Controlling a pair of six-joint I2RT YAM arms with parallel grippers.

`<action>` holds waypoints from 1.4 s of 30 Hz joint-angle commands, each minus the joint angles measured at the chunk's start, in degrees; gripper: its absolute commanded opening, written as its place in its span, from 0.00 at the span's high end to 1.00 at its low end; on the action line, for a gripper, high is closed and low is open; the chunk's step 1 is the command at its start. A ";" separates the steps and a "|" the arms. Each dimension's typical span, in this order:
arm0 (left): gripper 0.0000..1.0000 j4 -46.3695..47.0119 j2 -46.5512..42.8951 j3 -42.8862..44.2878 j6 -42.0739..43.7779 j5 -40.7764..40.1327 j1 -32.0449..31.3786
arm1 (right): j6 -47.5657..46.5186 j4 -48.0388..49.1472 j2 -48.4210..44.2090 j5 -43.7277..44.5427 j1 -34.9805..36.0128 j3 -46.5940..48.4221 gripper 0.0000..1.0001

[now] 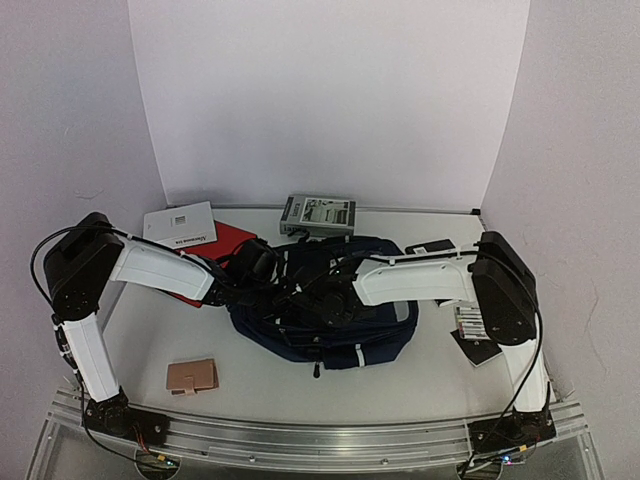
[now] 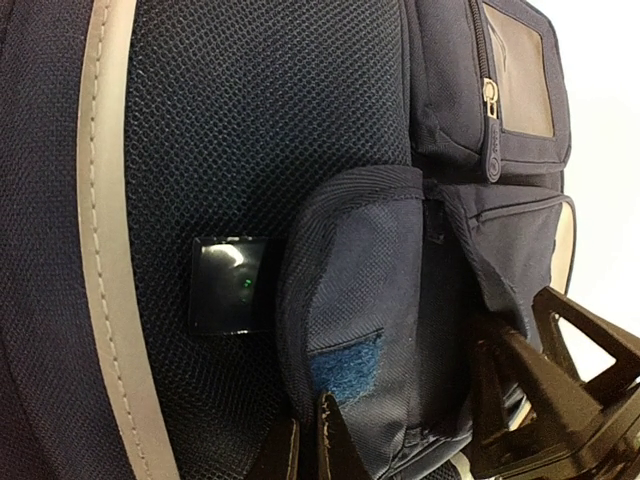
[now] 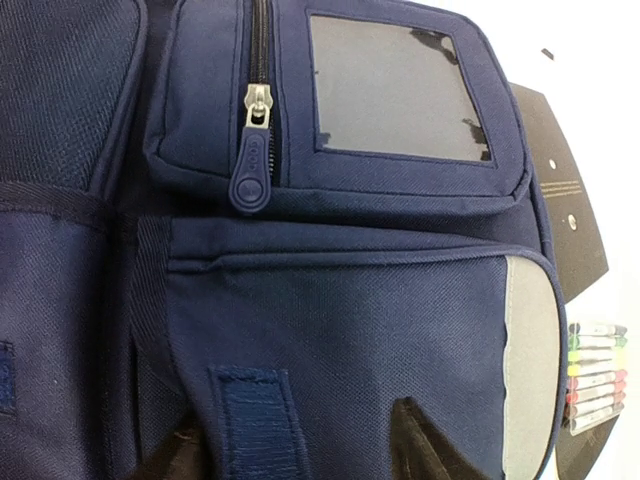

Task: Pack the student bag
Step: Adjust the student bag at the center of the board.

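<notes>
The student bag point(image 1: 330, 320) is the biggest thing here. It lies flat in the middle of the tabletop point(image 1: 250, 400), and both arms reach in over it.

I think the packing has hardly begun. All the things I can see lie outside the bag. A white book point(image 1: 180, 225) lies partly on a red folder point(image 1: 228, 242) at the far left. A grey box point(image 1: 318, 213) sits at the far edge. A black book point(image 1: 432, 246) and a pack of pens point(image 1: 468, 322) are on the right, and a small tan wallet point(image 1: 192, 376) is near the left. I cannot see inside the bag, so I cannot tell if anything is in it. Almost all the work looks left to do: open a pocket, then put the things in.

The view from above shows the whole tabletop, but the arms hide both pincers there. The wrist views show them. The left pincer point(image 2: 310, 450) is clenched. It seems to pinch the edge of a small pocket flap point(image 2: 350, 300) and hold it up, so a blue fuzzy patch point(image 2: 345, 365) shows. A shiny black square point(image 2: 228, 285) sits on the mesh beside it. The right pincer point(image 3: 295, 455) is released, with its two dark fingers apart, low over the front pocket and holding nothing. Both wrist views show the zip pull point(image 3: 250, 170), and that zip looks closed.
</notes>
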 commanded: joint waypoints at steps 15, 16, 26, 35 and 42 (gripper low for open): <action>1.00 -1.00 6.43 2.91 -1.23 -3.31 2.28 | 5.32 -1.41 -14.90 6.81 -0.94 -4.06 1.00; 1.00 -0.56 7.21 3.55 -1.00 -2.72 2.28 | 5.44 -1.08 -15.14 6.63 -1.21 -4.64 1.00; 0.98 0.32 10.60 9.05 2.93 -1.01 2.31 | 7.57 1.34 -17.80 5.43 -2.89 -10.18 1.00; 0.27 -5.73 -4.83 5.04 8.06 -3.05 2.35 | -0.75 9.32 -22.26 -4.89 -2.82 -11.59 0.63; 0.03 -19.69 -20.53 -2.90 8.12 -5.17 5.12 | -7.15 22.06 -28.70 -21.54 -2.05 -16.20 0.28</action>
